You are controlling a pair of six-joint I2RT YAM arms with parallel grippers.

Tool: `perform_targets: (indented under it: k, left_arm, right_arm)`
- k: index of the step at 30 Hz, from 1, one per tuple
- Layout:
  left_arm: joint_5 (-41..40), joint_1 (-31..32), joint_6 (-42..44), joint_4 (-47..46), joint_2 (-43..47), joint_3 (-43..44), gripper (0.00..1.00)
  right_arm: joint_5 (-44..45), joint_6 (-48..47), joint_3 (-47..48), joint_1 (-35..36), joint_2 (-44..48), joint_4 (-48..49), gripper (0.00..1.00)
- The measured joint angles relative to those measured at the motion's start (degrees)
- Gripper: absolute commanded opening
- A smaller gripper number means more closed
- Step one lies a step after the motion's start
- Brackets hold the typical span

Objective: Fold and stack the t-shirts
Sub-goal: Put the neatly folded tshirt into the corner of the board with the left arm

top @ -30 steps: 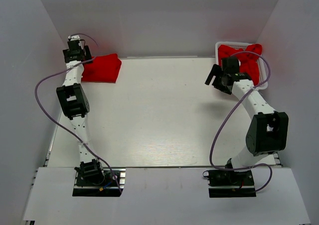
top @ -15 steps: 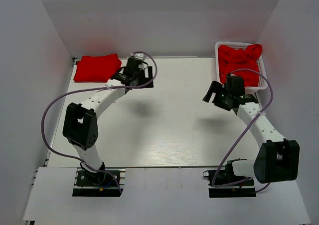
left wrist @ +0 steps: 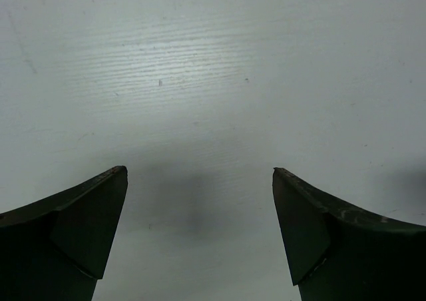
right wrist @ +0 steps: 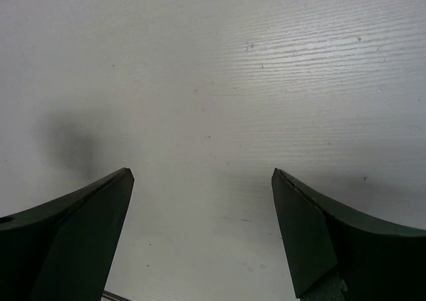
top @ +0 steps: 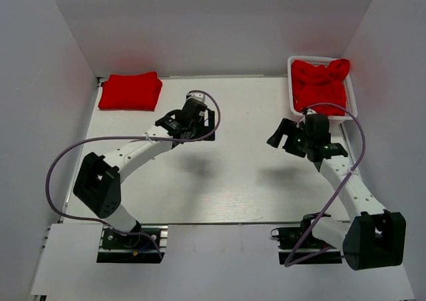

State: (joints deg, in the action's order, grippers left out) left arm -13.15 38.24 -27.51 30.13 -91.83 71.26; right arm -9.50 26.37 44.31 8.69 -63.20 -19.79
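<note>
Left arm pulled back to the middle.
One folded shirt (top: 130, 91) done; more wait in the basket (top: 351, 98). Both jaws wide open, empty.

Soft red cloth t-shirts (top: 130, 92); matt white wood-grained table (top: 226, 174).

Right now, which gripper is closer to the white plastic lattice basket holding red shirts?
Right. The right gripper hangs just off the near edge of the white plastic lattice basket; the left gripper is mid-table, well to its left.
</note>
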Motion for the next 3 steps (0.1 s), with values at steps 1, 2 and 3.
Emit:
perform_targets:
  k: [1, 2, 3]
  left_arm:
    - [-0.9, 0.2, 0.0, 0.0, 0.5, 0.4, 1.00]
    - [-1.7, 0.4, 0.0, 0.0, 1.0, 0.7, 1.00]
    - [-2.4, 0.6, 0.0, 0.0, 1.7, 0.8, 1.00]
  right_arm:
    - [-0.2, 0.1, -0.1, 0.0, 0.0, 0.4, 0.90]
    - [-0.5, 0.1, -0.3, 0.0, 0.1, 0.9, 0.90]
    - [-1.1, 0.1, -0.8, 0.0, 0.2, 1.6, 0.90]
